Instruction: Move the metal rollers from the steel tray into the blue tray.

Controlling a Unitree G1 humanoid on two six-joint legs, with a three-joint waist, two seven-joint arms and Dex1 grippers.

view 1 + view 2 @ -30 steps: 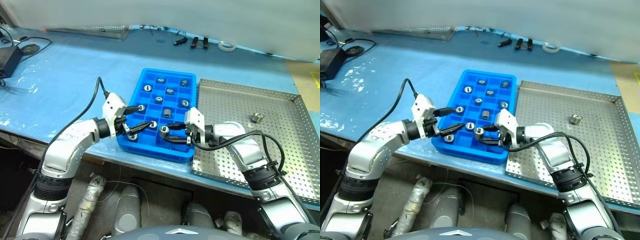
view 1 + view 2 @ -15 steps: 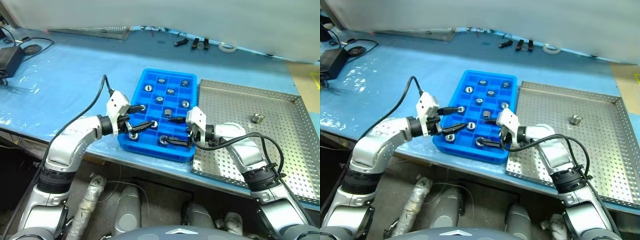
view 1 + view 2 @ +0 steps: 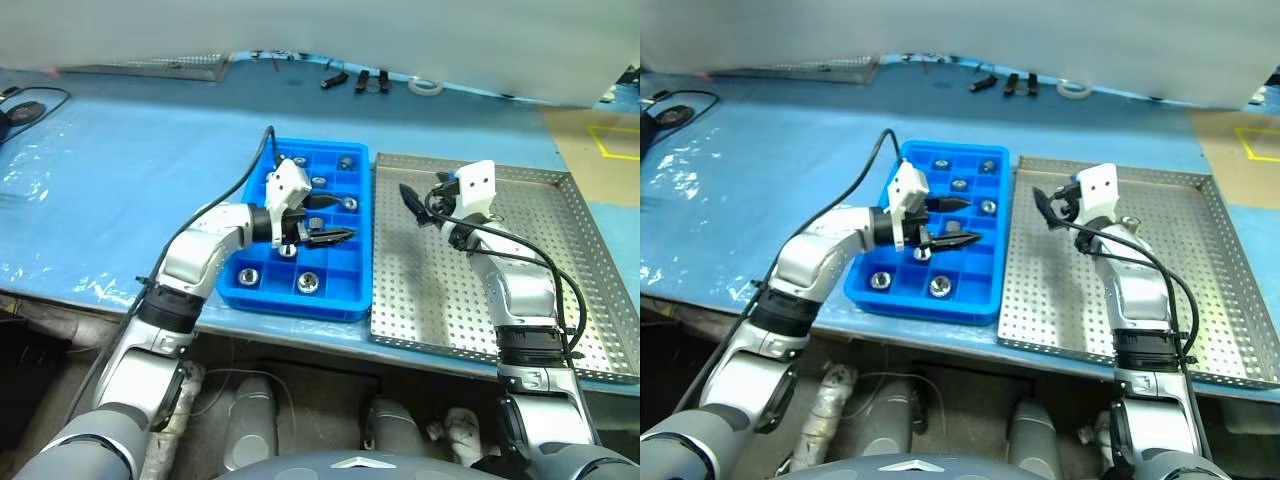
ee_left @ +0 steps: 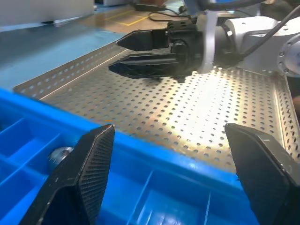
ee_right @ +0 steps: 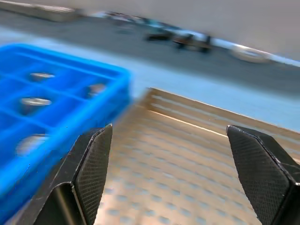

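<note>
The counter [image 3: 120,160], covered in blue sheeting, carries everything, and the steel tray [image 3: 560,300] is the handiest landmark on it. Its perforated floor looks bare where it can be seen, though the right arm crosses its far part and partly hides a roller behind it. Touching the steel tray's left rim lies the blue tray [image 3: 345,300], placed alongside so a carry between the two is short. The metal rollers [image 3: 308,282] sit one to a compartment across the blue tray, two in its near row and several farther back; how many in all is hard to count, since the left gripper [image 3: 333,222] hangs over the middle compartments and covers some. Its fingers [image 4: 89,173] stand spread with nothing between them, pointing toward the steel tray. The right gripper [image 3: 412,203] is raised above the steel tray's far left part, its fingers [image 5: 93,164] wide apart and empty, likely on the way to look for another roller. Beyond the steel tray's far rim lie small dark tools and a white ring, too small to identify.
</note>
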